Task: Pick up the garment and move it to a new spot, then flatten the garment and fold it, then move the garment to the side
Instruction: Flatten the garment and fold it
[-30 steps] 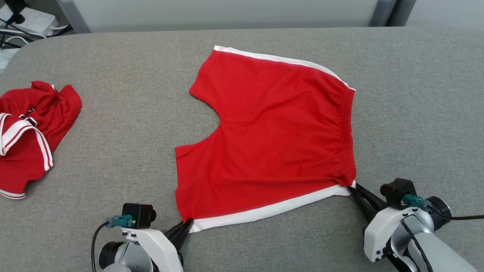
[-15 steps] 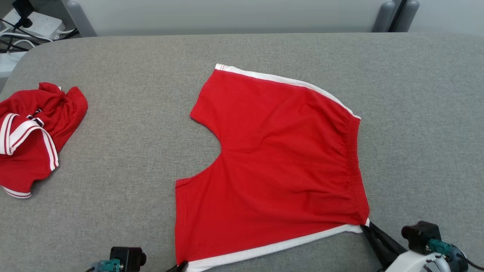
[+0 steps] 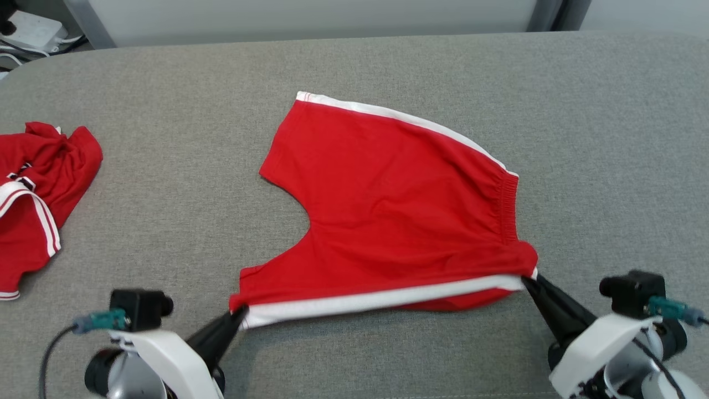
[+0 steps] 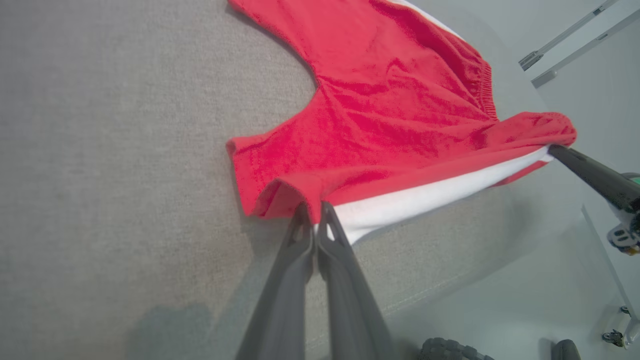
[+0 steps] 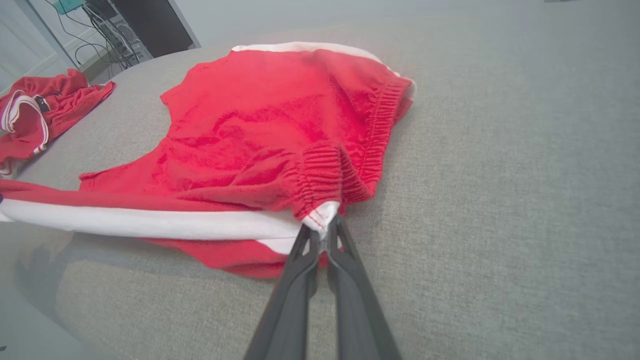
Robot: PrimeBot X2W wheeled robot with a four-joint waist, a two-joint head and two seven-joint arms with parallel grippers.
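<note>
The garment (image 3: 399, 205) is a pair of red shorts with white side stripes, spread on the grey table (image 3: 166, 221). Its near edge is raised off the surface, the white stripe stretched taut between my two grippers. My left gripper (image 3: 239, 315) is shut on the near leg-hem corner, seen close in the left wrist view (image 4: 314, 225). My right gripper (image 3: 527, 279) is shut on the near waistband corner, where the white trim (image 5: 322, 215) meets the elastic. The far half of the garment (image 5: 280, 100) still lies flat.
A second red garment with white stripes (image 3: 39, 194) lies crumpled at the table's left edge. Cables and a power strip (image 3: 33, 27) sit beyond the far left corner. The table's near edge (image 4: 440, 295) is closer to me than the lifted hem.
Both grippers have lifted the near edge, so the hem now hangs above the table and folds over. The head camera shifted between frames.
</note>
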